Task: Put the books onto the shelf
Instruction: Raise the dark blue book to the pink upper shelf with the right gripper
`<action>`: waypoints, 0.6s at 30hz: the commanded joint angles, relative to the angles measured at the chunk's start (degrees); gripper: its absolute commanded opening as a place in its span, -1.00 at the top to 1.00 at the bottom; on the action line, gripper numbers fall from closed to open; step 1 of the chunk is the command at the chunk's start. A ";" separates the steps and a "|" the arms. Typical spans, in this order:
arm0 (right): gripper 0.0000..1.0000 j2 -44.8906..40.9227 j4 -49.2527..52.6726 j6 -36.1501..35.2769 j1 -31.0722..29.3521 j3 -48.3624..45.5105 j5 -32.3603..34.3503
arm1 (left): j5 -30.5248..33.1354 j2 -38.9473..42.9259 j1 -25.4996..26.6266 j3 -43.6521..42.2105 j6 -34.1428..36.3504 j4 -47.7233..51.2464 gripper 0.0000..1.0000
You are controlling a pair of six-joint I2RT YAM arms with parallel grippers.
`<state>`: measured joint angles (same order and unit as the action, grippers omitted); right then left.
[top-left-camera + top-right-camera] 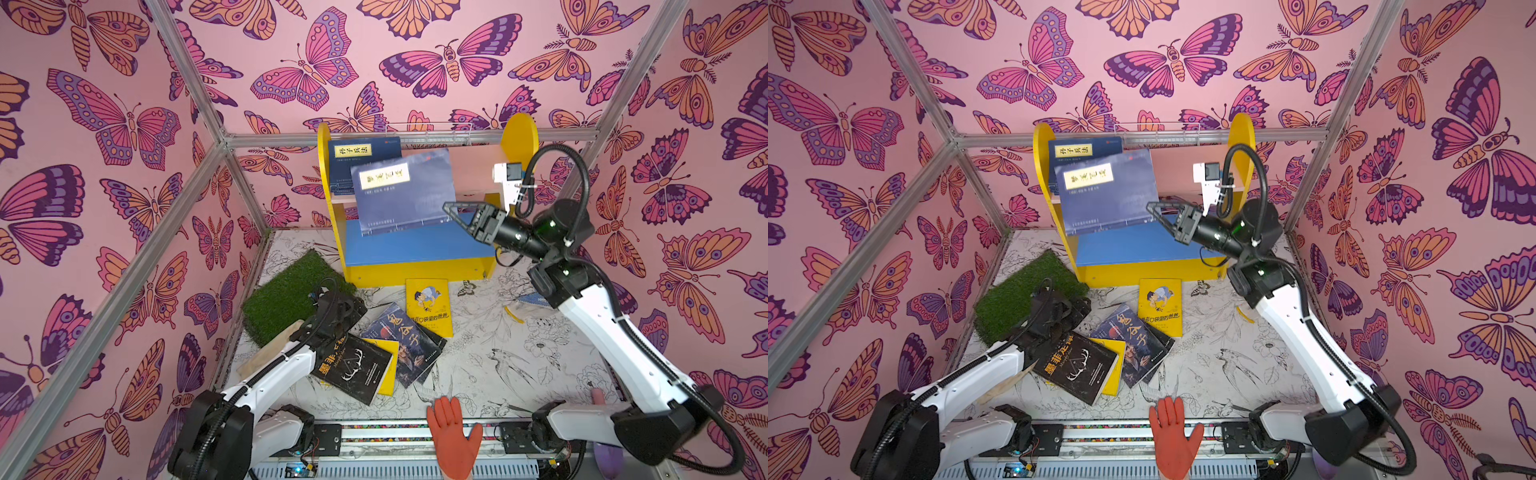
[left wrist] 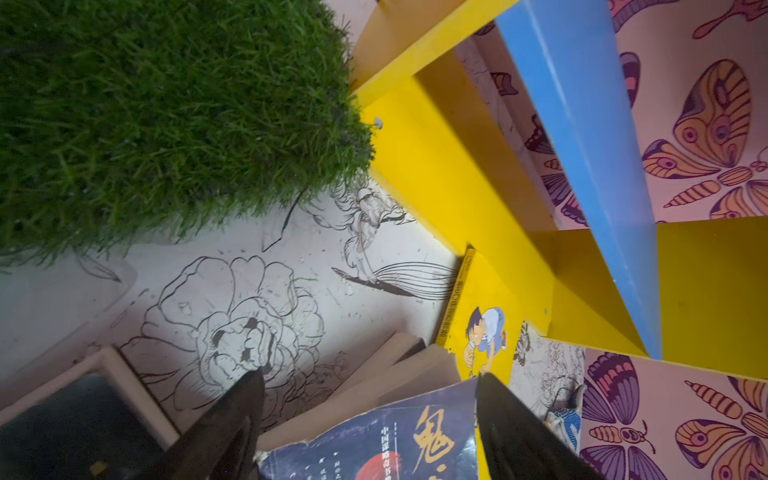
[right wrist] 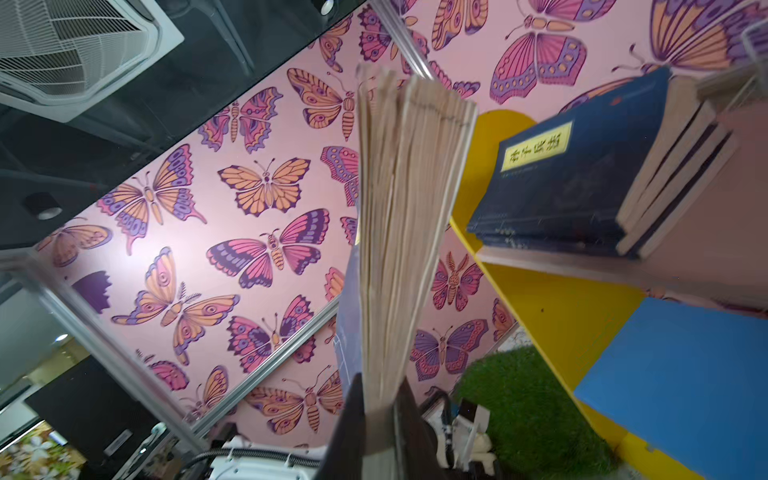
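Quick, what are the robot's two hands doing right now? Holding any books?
Left gripper: open, holding nothing.
Right gripper: shut on a navy book.

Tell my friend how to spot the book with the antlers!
Find the yellow shelf at the back, then the overlapping books on the floor before it. The antler book lies face up, farthest from the shelf. Only it is black with white antlers; its neighbours are yellow or navy.
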<state>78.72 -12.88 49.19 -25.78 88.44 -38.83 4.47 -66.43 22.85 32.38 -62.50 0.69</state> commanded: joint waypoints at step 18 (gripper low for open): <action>1.00 36.88 14.01 6.51 -1.55 45.81 12.58 | -1.92 3.57 0.08 -2.15 1.10 4.86 -0.63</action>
<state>116.44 4.38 52.95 -26.76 131.59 -26.35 3.38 -63.40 22.90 31.27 -62.35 3.51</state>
